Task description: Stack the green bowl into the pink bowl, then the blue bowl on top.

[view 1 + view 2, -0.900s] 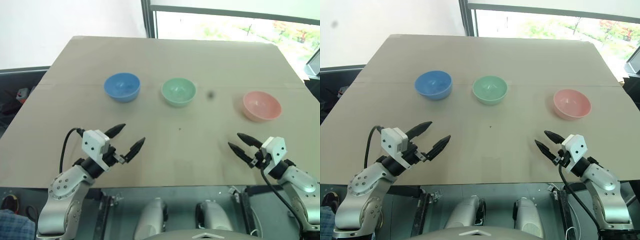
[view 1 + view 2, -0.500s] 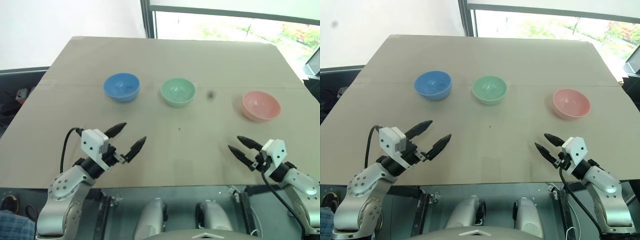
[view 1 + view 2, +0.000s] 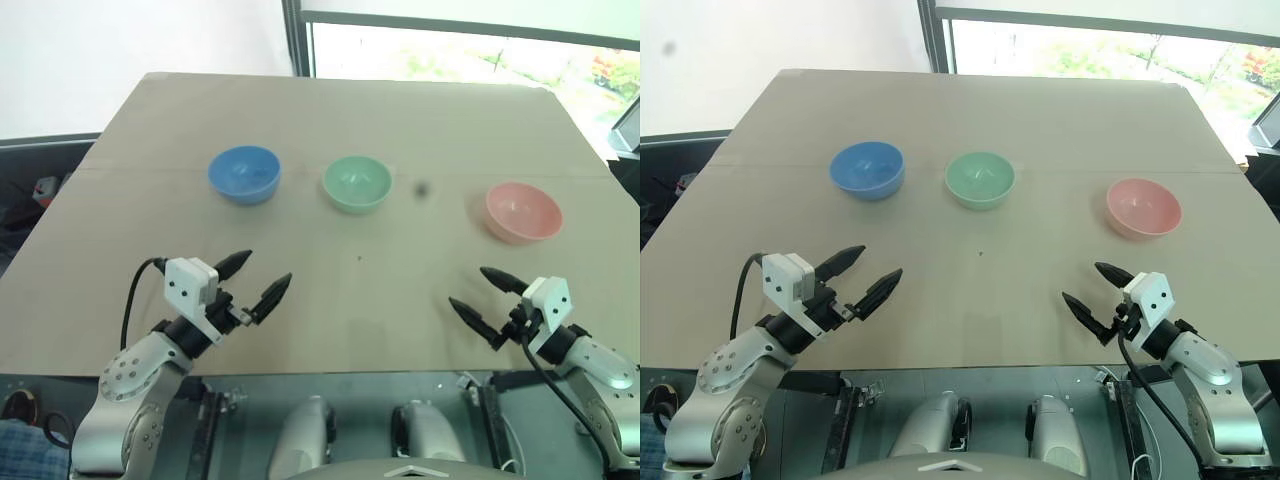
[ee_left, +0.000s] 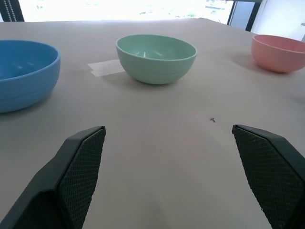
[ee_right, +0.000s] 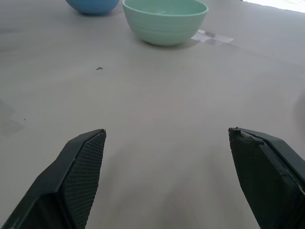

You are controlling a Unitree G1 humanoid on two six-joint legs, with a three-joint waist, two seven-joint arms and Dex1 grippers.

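Left gripper (image 3: pixel 259 279), right gripper (image 3: pixel 489 300): near table (image 3: pixel 360 320) edge, fingers spread, empty. Beyond, in a row, apart: blue bowl (image 3: pixel 243 174) left, green bowl (image 3: pixel 356 183) middle, pink bowl (image 3: pixel 523 212) right. Likely light, stiff, slick plastic; pinch green's rim.

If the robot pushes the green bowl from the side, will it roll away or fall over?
Probably neither. The green bowl sits upright on the table and looks wider than tall, so it would likely slide rather than tip. It looks like smooth, thin plastic, so it is probably light and may skid easily. Its rounded side might slip between fingers unless pinched at the rim.
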